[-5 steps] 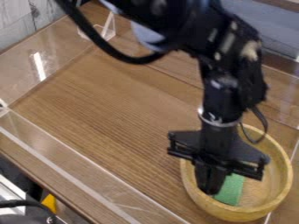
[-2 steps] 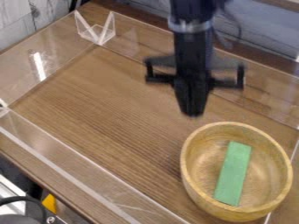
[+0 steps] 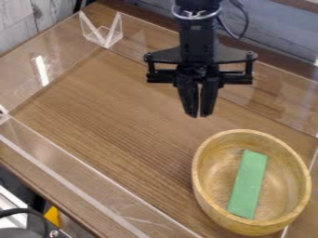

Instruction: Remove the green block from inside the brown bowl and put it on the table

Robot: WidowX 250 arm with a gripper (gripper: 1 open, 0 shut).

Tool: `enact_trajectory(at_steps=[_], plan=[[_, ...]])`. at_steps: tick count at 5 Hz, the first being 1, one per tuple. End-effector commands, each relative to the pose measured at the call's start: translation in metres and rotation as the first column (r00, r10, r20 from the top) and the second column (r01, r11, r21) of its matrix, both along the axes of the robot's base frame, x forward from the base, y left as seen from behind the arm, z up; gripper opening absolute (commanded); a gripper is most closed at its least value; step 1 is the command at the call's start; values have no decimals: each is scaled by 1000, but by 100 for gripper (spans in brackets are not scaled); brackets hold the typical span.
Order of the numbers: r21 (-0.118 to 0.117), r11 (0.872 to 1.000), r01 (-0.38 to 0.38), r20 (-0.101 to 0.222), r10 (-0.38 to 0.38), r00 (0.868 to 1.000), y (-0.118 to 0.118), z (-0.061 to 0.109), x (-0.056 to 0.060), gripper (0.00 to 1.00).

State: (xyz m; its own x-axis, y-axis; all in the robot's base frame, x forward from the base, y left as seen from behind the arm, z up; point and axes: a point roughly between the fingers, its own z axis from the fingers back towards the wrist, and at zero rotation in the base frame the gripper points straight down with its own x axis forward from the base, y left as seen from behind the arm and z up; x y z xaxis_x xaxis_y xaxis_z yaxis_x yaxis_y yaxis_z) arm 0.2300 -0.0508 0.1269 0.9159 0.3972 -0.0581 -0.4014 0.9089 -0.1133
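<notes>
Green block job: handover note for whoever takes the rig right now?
Gripper: empty, pointing down, hanging above bare table, up and left of the brown bowl; its fingers sit close together, so open or shut is unclear.
Green block: lying flat inside the bowl, long side roughly toward the camera.
Bowl: at the table's near right corner.
Done: nothing; the block is not out.
Left: go down into the bowl, grasp the block, lift it clear, set it on the tabletop.

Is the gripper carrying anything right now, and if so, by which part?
Nothing is held. The gripper hangs above the table with bare fingers, and the green block lies untouched inside the brown bowl.
</notes>
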Motion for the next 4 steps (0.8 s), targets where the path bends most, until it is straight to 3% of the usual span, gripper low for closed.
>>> enact_trajectory(at_steps=[1, 2, 4], plan=[[9, 1000, -2, 45, 2, 999, -4, 11, -3, 100], [2, 1000, 9, 42, -9, 999, -16, 9, -11, 100], [0, 999, -38, 41, 38, 998, -43, -15, -17, 100]])
